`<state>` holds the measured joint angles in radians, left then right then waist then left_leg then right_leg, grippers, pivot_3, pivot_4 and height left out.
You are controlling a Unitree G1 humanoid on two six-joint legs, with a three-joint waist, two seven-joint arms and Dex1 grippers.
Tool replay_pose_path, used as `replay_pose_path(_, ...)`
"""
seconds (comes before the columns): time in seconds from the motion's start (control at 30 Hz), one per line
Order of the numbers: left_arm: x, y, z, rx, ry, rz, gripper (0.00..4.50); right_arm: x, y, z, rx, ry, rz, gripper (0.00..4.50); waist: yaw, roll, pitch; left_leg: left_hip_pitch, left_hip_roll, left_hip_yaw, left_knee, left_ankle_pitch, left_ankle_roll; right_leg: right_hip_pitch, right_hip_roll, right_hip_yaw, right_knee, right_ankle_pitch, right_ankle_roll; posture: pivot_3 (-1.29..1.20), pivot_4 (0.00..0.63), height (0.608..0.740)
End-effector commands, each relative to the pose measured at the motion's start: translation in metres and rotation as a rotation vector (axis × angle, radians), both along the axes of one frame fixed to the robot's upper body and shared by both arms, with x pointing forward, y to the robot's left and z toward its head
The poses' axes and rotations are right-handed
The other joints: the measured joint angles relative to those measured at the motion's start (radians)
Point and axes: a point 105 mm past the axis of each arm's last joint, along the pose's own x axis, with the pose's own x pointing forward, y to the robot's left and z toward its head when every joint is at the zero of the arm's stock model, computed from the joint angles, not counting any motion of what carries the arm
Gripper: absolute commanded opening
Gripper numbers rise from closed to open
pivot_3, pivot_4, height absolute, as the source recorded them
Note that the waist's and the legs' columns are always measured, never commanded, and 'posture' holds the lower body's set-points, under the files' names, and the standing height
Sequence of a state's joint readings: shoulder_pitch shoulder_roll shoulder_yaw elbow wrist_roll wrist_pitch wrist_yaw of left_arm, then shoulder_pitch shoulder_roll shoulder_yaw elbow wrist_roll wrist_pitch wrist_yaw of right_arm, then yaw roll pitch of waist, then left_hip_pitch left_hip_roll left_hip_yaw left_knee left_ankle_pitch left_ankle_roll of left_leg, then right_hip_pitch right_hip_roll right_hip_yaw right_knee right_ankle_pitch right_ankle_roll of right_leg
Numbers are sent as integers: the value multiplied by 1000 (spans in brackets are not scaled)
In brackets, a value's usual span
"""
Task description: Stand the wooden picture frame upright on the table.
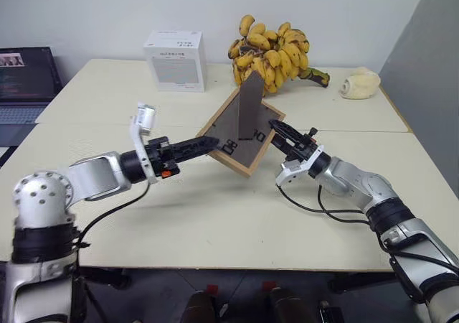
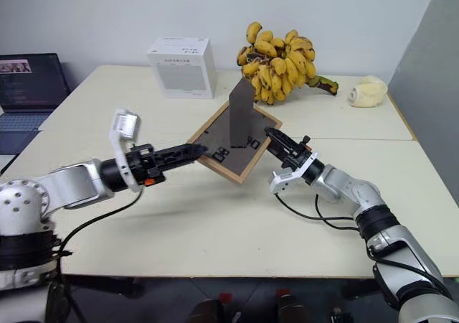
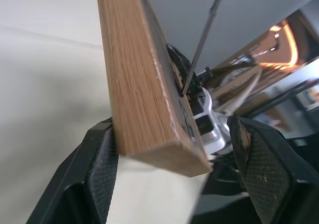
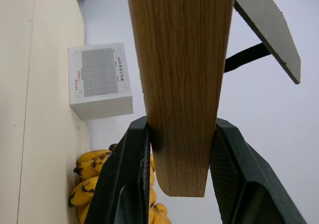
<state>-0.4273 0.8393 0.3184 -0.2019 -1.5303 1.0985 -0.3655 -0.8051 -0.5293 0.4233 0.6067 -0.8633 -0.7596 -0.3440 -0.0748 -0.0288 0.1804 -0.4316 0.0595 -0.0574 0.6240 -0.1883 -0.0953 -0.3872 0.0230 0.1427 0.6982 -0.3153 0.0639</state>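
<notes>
Though its picture side faces away, wooden picture frame [image 1: 241, 135] in right claw [image 1: 280, 135]; left claw [image 3: 174, 154] agape astride edge.

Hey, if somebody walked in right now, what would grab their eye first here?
The wooden frame, held tilted above the middle of the table with its dark back and fold-out stand facing up. The right pincer grips its edge; the left pincer is at the opposite corner, jaws open. Behind it, a big bunch of bananas beside a white box.
</notes>
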Motion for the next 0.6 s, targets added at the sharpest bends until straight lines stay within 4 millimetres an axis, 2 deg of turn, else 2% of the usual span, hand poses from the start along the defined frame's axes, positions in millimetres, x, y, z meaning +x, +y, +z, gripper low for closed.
replay_pose_path(0.03,-20,16,9,117,-201,46,3525,5,10,17,121,135,73,1382,-6,0,0,0,0,0,0,0,0,0,0,-1,0,0,0,0,150,740)
replay_pose_path(0.23,-50,44,-32,324,-224,205,3525,12,45,2,299,679,249,1382,-22,0,0,3,2,0,-1,0,1,3,0,-1,-1,-1,-2,0,150,740)
replay_pose_path(0.33,-63,60,-48,432,-229,309,3525,3,63,-9,343,977,389,1382,-11,0,1,3,2,-3,-1,0,0,4,0,-5,0,-1,-3,0,150,740)
replay_pose_path(0.47,-74,70,-48,448,-243,408,3525,-21,78,-27,312,1314,565,1382,2,1,1,3,2,-7,0,-1,0,7,-1,-10,-1,-3,-5,0,150,740)
replay_pose_path(0.6,-79,68,-46,458,-254,423,3525,-39,80,-43,284,1561,661,1382,14,3,3,3,3,-11,-1,-1,0,7,0,-17,0,-6,-10,0,150,740)
